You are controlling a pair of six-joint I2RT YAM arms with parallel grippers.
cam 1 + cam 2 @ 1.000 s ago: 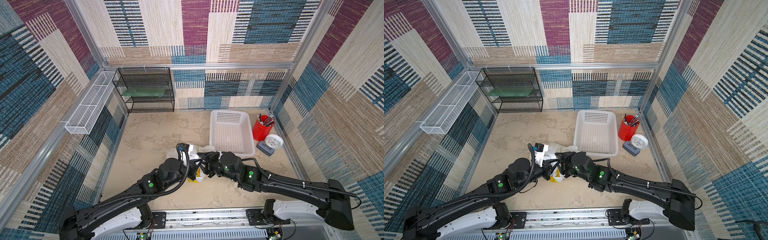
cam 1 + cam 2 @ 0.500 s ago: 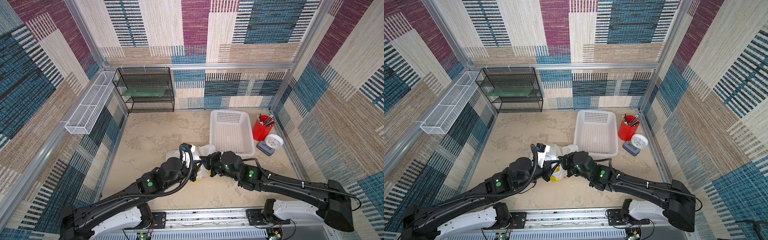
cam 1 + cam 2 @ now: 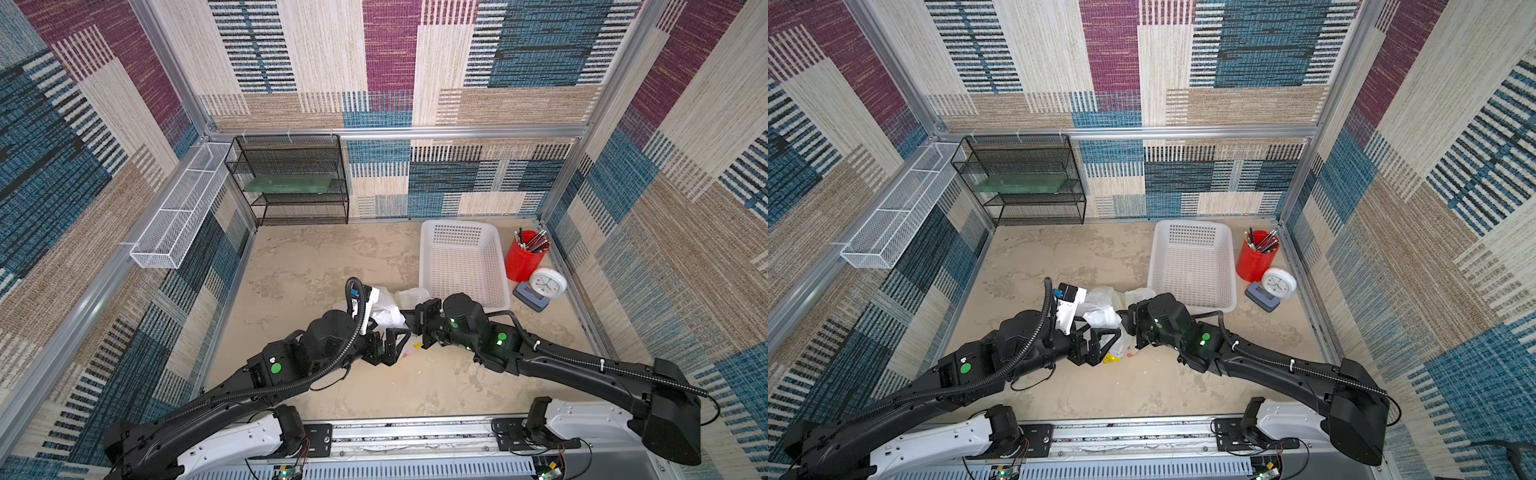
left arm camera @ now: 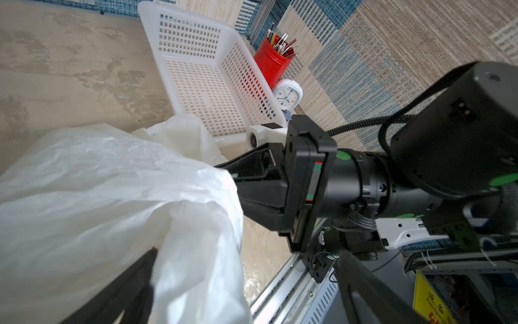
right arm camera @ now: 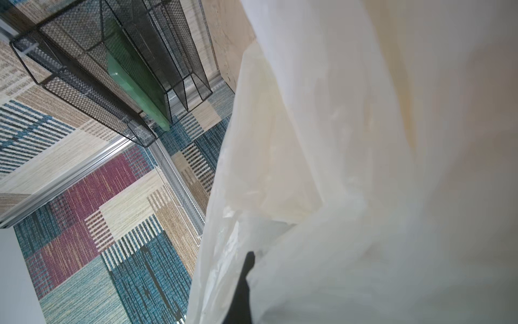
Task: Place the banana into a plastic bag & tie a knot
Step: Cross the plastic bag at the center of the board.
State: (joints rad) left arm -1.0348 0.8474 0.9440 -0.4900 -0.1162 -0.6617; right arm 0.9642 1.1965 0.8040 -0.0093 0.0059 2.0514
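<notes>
Finds the plastic bag (image 3: 386, 309) held up over the counter (image 3: 299, 266), between the two arms and just beside the near corner of the white basket (image 3: 461, 266).

Shows the left gripper (image 3: 388, 347) at the bag's near side, fingers (image 4: 134, 277) spread wide apart, one tip touching the film in the left wrist view, clamping nothing.

Shows the right gripper (image 3: 409, 321) reaching in from the basket side, fingers (image 4: 260, 190) brought together, tips buried in a fold of the bag and apparently pinching the film; in the right wrist view, film draped all round a single dark fingertip.

Cannot make out the banana for certain: only a yellow patch (image 3: 1111, 357) at the bag's near edge, either print or fruit behind the plastic.

Finds no knot in any view, and cannot tell the two handle strips from the rest of the bunched film.

Judges the work to be past the bagging, if that yellow is the fruit, and somewhere in the tying. Leaves the main part open: catching both handle strips, crossing them, threading one through and pulling tight.
</notes>
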